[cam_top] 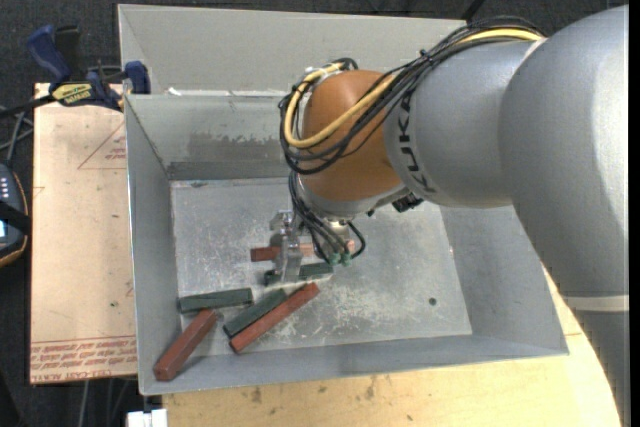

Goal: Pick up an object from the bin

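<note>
Claw (290, 257) is down at the bin (400, 300) floor, with a short red-brown block (265, 254) and a short dark green block (316, 268) touching it on either side; can't tell whether it's open or closed on either. A long red-brown bar (295, 301) and dark green bars (215, 300) lie just below the claw in the view, apart from it. Nothing is lifted yet, so I judge that securing the grasp and raising are left.

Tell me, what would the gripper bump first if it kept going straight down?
Probably the short green bar right beneath the gripper, beside a red piece; depth is unclear.
</note>
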